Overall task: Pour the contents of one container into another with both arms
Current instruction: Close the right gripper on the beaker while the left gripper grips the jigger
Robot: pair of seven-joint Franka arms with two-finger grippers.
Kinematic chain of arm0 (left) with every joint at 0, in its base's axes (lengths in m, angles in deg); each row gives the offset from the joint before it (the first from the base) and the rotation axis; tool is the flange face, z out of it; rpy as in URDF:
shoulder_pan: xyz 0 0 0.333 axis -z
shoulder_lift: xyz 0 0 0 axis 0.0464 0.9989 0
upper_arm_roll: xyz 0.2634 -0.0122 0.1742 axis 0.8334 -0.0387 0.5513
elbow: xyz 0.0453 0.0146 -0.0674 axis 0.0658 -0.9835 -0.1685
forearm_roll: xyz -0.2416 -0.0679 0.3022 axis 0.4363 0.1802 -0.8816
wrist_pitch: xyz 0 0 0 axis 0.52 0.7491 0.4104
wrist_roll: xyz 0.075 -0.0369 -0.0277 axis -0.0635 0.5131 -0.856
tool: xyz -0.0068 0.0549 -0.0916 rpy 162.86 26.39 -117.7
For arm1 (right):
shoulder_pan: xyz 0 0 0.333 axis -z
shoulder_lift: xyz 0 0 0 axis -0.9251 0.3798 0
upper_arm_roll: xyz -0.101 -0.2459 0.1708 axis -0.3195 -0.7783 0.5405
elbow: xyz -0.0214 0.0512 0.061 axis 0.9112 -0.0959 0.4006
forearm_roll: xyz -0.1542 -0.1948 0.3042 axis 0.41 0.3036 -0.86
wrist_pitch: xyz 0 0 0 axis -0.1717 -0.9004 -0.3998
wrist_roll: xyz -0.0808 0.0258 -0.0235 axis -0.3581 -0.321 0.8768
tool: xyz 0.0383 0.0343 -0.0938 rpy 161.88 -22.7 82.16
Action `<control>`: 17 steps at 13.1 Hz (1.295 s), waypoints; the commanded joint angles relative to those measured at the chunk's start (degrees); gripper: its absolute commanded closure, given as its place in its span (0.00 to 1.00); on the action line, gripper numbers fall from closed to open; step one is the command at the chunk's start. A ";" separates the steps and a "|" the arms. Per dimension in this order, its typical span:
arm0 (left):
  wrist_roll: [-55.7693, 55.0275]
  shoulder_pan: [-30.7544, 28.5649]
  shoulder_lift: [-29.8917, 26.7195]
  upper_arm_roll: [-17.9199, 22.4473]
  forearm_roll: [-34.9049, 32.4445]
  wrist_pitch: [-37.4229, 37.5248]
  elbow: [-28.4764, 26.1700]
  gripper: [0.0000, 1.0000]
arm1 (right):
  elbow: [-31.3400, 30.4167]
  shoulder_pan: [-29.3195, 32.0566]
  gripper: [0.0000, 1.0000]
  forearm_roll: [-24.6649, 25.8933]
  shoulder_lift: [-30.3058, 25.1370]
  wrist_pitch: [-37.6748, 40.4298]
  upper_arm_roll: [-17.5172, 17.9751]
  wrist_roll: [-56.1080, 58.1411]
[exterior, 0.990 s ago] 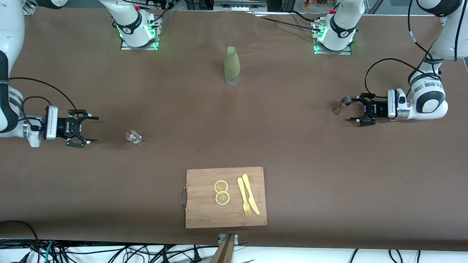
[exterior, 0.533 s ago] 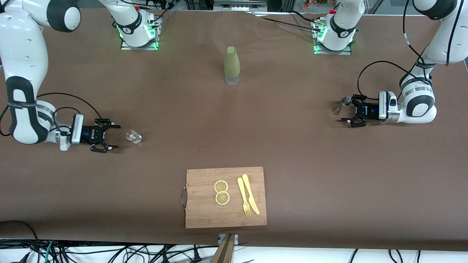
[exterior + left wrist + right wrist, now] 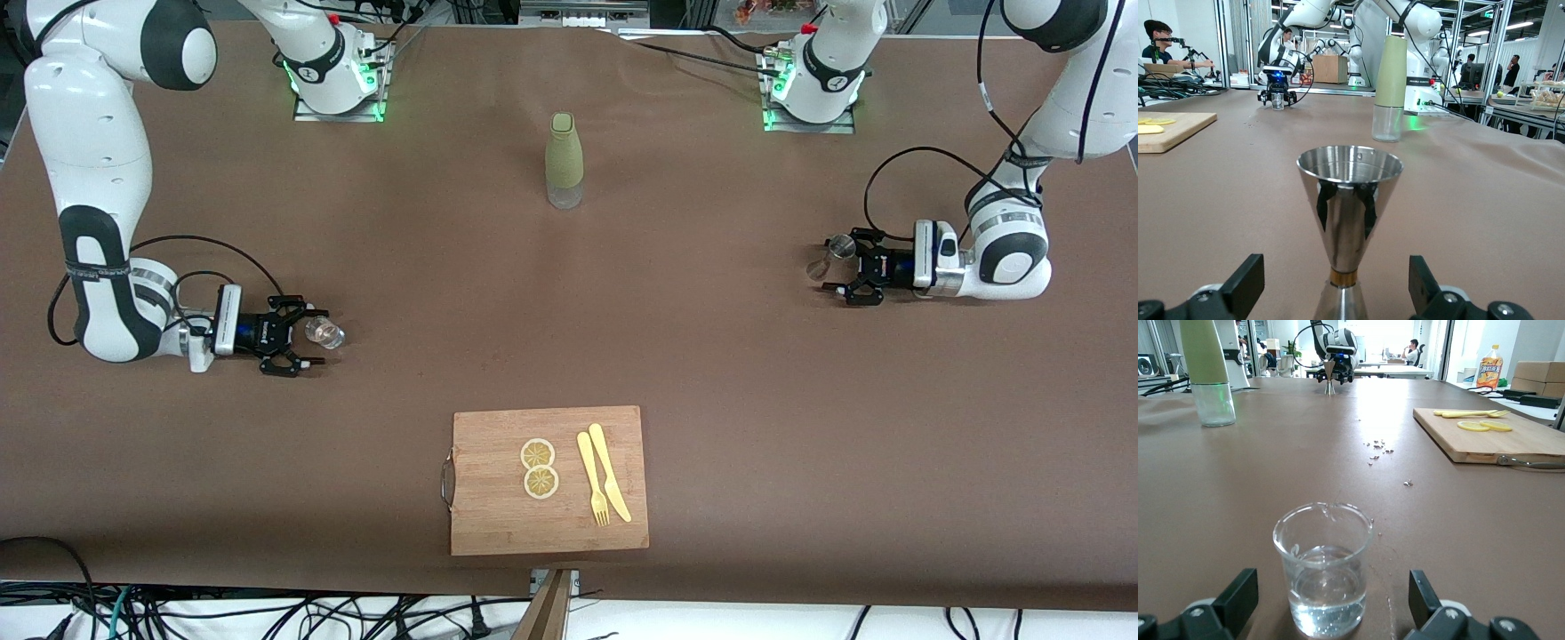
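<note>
Right tool (image 3: pixel 310 337) now around beaker (image 3: pixel 325 333)

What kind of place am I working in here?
Likely a robotics lab staged as a drinks counter: more robot arms and seated staff around, loose cables off the table edge, a jigger and bottle.

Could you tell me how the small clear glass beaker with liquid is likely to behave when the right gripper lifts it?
The small clear glass beaker looks smooth, so probably slippery. It holds liquid, so tilting may spill. Being glass, it is likely fragile.
</note>
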 commanded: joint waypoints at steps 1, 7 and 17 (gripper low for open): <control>16.76 -0.23 0.58 1.07 1.09 1.25 -1.33 0.12 | 0.67 -0.37 0.05 -1.19 1.01 1.05 0.03 0.83; 18.34 -1.11 0.49 1.25 -0.23 1.77 -2.91 0.23 | 0.67 -0.38 0.54 -1.19 2.23 1.84 1.53 0.65; 18.70 -1.64 0.49 2.65 -0.92 2.83 -3.00 0.23 | 0.85 -0.38 0.81 -1.63 2.07 7.90 2.40 -7.86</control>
